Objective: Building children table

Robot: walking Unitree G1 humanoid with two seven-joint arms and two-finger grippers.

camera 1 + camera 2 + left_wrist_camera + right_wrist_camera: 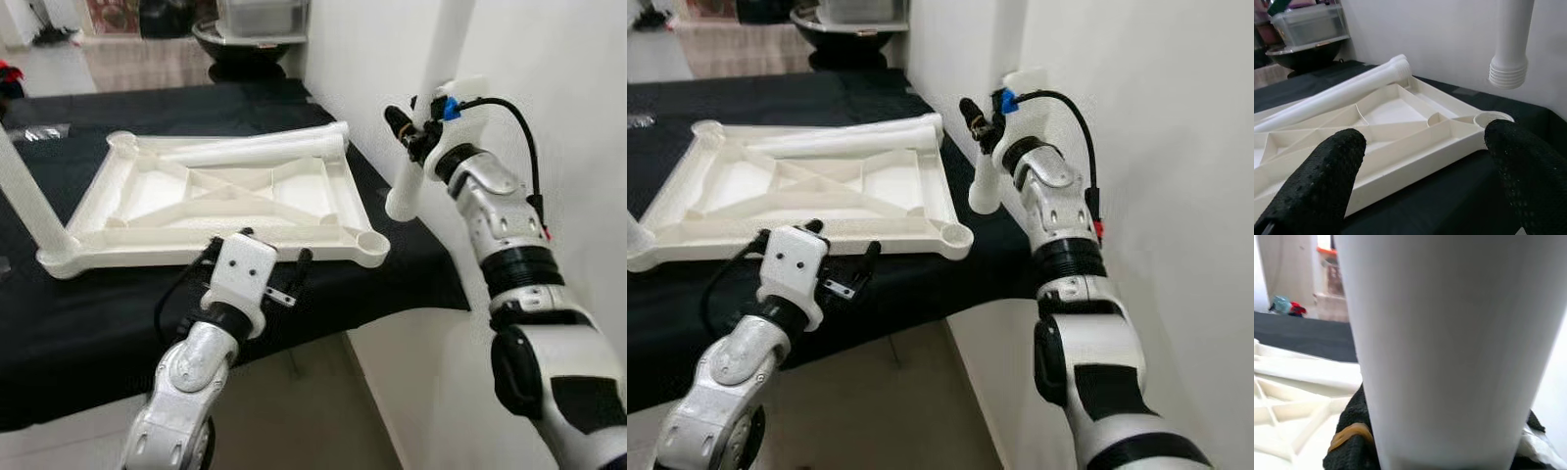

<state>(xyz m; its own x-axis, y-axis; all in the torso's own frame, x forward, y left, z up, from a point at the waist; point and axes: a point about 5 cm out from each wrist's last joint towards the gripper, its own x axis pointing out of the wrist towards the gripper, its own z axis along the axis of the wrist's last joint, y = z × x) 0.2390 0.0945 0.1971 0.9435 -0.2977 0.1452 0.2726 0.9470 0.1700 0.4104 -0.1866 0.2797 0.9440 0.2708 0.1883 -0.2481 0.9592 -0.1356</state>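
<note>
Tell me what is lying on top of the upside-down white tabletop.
Two loose white table legs lie across the far side of the tabletop, their threaded ends toward the wall. The ribbed underside around them holds nothing else but a leg standing in the near left corner. Whatever the loose legs cover beneath them cannot be seen.

Tabletop (235, 201) upside down on black cloth (88, 313), loose legs (257, 149) across it, wall (549, 69) right.

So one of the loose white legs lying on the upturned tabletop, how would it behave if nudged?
Each loose leg is a smooth round tube resting across the tabletop frame's ribs, so it would probably roll. It looks like rigid hollow plastic, likely light and stiff. Its glossy surface may slip in the fingers.
</note>
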